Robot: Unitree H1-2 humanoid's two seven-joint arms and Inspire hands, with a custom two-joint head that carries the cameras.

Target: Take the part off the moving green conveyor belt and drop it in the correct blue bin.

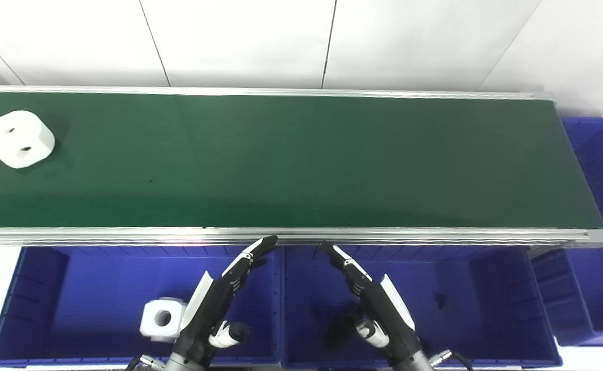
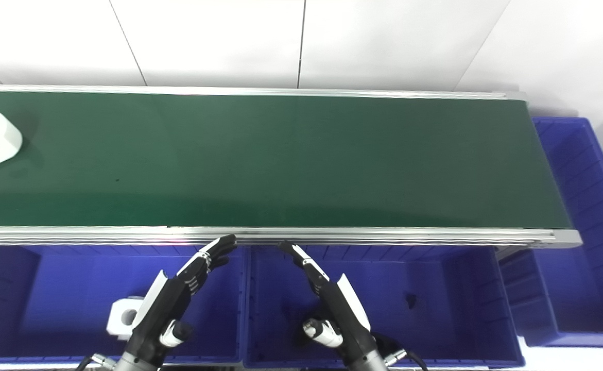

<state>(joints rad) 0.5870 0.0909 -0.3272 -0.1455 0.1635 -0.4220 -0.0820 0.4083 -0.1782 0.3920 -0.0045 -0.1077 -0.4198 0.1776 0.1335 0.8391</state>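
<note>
A white, rounded plastic block with two round holes in its top (image 1: pixel 18 139) lies at the far left end of the long dark green conveyor belt (image 1: pixel 301 159), nearer the belt's far edge than its near one. Nothing touches it, and both hands are well apart from it. The belt runs left to right across the view between silver metal side rails (image 1: pixel 291 236).

Below the near rail sit two open blue plastic bins side by side. The left blue bin (image 1: pixel 38 288) holds a white cube-like part with a round hole (image 1: pixel 159 319). The right blue bin (image 1: pixel 486 288) holds a dark part (image 1: pixel 343 323), partly hidden by the right arm, and a small dark speck (image 1: pixel 439 300). A third blue bin (image 1: pixel 597 170) stands at the belt's right end.

The left hand (image 1: pixel 229 281) hovers over the left bin and the right hand (image 1: pixel 365 283) over the right bin. Both hold nothing, their fingers (image 1: pixel 260 247) stretched out straight, with tips angled toward each other just below the near rail.
</note>
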